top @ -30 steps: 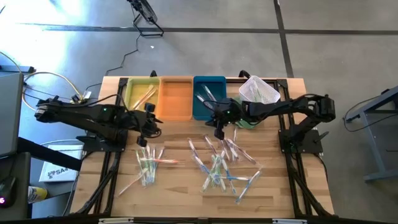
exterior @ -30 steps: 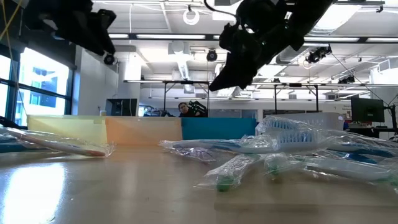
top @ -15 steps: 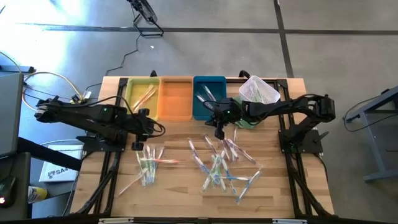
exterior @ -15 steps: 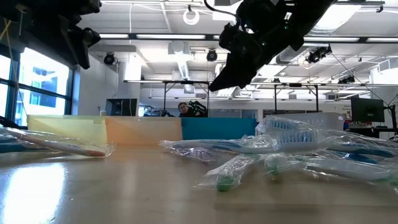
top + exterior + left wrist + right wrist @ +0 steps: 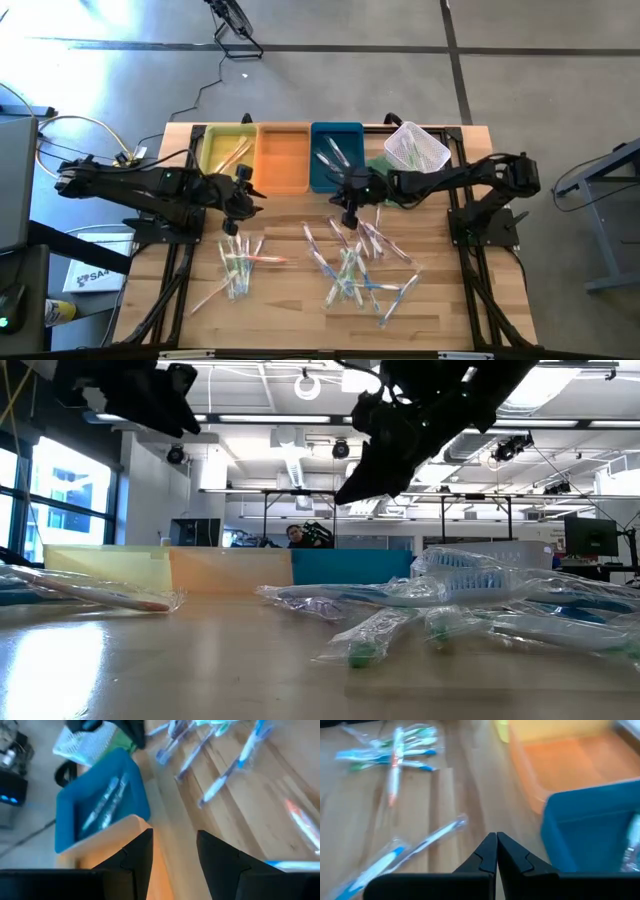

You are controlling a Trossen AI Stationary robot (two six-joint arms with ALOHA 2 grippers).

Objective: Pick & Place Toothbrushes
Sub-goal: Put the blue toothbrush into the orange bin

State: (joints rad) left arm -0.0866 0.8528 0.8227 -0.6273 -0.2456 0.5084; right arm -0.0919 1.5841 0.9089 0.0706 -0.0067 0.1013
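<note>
Wrapped toothbrushes lie flat on the wooden table in two loose heaps: a small one [image 5: 238,265] at the near left and a larger one [image 5: 355,265] in the middle. Two more lie in the yellow tray [image 5: 228,150], and a few lie in the blue tray [image 5: 335,155]. My left gripper [image 5: 247,200] hangs open above the table in front of the orange tray [image 5: 283,158], with nothing between its fingers [image 5: 145,852]. My right gripper [image 5: 349,217] is shut and empty. It hangs slanting down above the far end of the larger heap, in front of the blue tray.
A white mesh basket [image 5: 415,148] stands at the far right beside the blue tray, with something green under it. The three trays line the far edge. Bare wood shows between the two heaps and along the near edge.
My left gripper swung toward the table's left edge, then came back toward the right, ending about where it began and staying open. The toothbrushes have not moved.
</note>
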